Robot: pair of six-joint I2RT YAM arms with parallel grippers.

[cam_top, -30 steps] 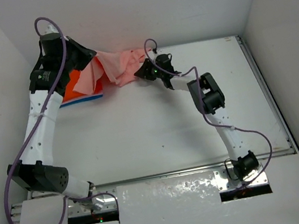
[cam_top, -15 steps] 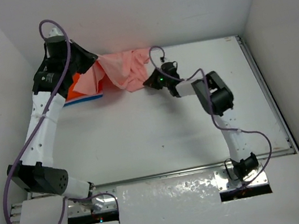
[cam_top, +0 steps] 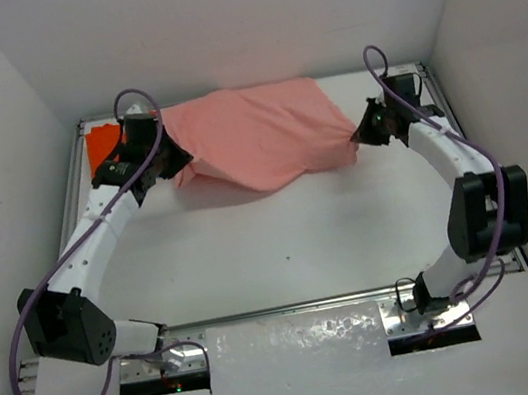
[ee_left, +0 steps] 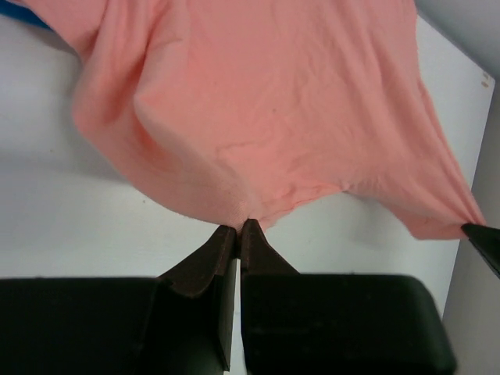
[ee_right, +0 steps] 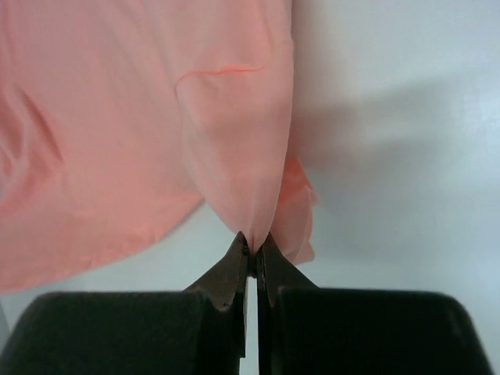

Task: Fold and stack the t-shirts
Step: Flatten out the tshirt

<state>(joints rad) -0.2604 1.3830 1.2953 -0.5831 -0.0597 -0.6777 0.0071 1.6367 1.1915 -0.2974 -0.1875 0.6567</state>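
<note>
A pale salmon-pink t-shirt (cam_top: 254, 136) hangs stretched between both grippers above the back of the table. My left gripper (cam_top: 175, 160) is shut on its left edge; in the left wrist view the cloth (ee_left: 258, 109) is pinched at the fingertips of that gripper (ee_left: 237, 226). Over at the shirt's right corner, my right gripper (cam_top: 359, 133) is shut on the cloth. The right wrist view shows a fold of the shirt (ee_right: 226, 148) nipped between the tips of the gripper (ee_right: 251, 242). A bright orange t-shirt (cam_top: 101, 144) lies at the back left, mostly hidden by the left arm. A blue edge (ee_left: 23, 11) shows in the left wrist view.
White walls close in the table (cam_top: 282, 245) at the back and on both sides. A metal rail (cam_top: 479, 182) runs along the right edge. Both arm bases sit at the near edge.
The right gripper closed on the pink shirt and swung right; the left gripper moved down and right. The bunched shirt is now spread wide between them.
</note>
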